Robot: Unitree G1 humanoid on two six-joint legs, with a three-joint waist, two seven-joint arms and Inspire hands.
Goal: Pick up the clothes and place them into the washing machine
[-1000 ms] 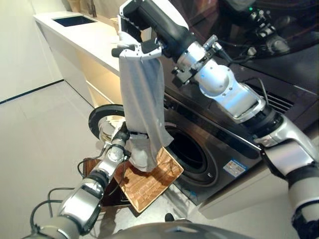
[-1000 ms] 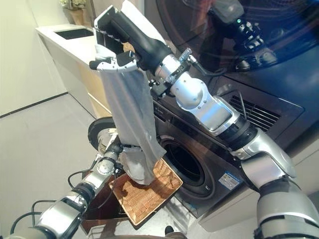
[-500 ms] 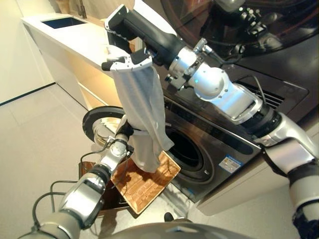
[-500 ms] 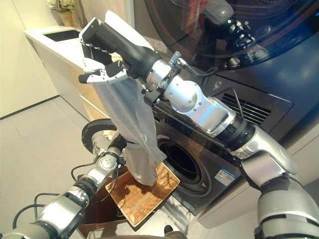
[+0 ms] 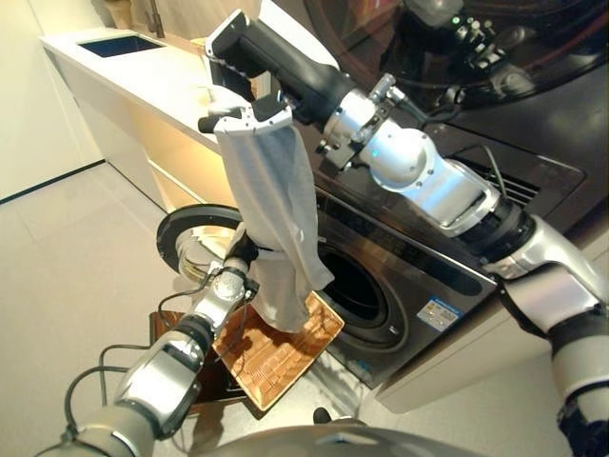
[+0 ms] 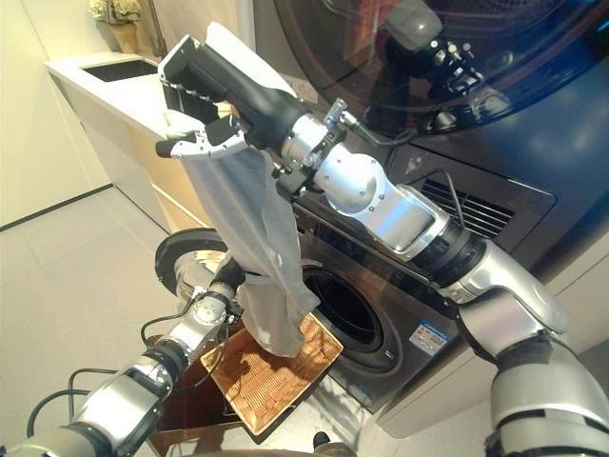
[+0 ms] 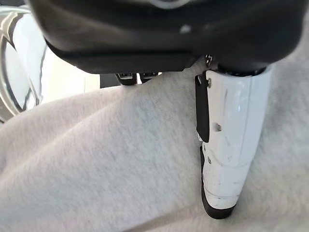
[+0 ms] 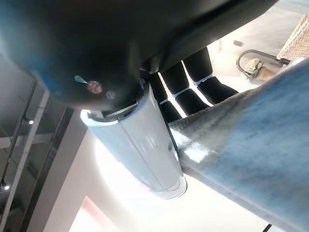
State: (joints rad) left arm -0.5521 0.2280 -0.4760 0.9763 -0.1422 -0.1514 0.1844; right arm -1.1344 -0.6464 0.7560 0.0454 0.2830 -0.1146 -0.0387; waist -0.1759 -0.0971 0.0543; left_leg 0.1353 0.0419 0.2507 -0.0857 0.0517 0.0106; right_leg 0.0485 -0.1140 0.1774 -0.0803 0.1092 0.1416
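A long grey garment (image 5: pixel 271 190) hangs from my right hand (image 5: pixel 271 69), which is raised high before the washing machine (image 5: pixel 447 286) and shut on the cloth's top edge; the right wrist view shows the cloth (image 8: pixel 251 140) pinched between thumb and fingers. My left hand (image 5: pixel 242 253) is open around the garment's lower part, the white thumb (image 7: pixel 227 145) in front of the grey cloth (image 7: pixel 111 164) with the fingers tucked behind a fold. The garment's bottom end hangs just above a wicker basket (image 5: pixel 281 354), to the left of the drum opening (image 5: pixel 360 284).
The machine's round door (image 5: pixel 186 233) stands swung open at the left, behind my left hand. A white counter (image 5: pixel 162 76) with a sink (image 5: pixel 122 43) runs along the back left. Pale floor (image 5: pixel 67 257) lies to the left.
The camera has shifted since a second ago. My left hand is still open; only my right hand keeps its hold on the garment, which hangs much as before.
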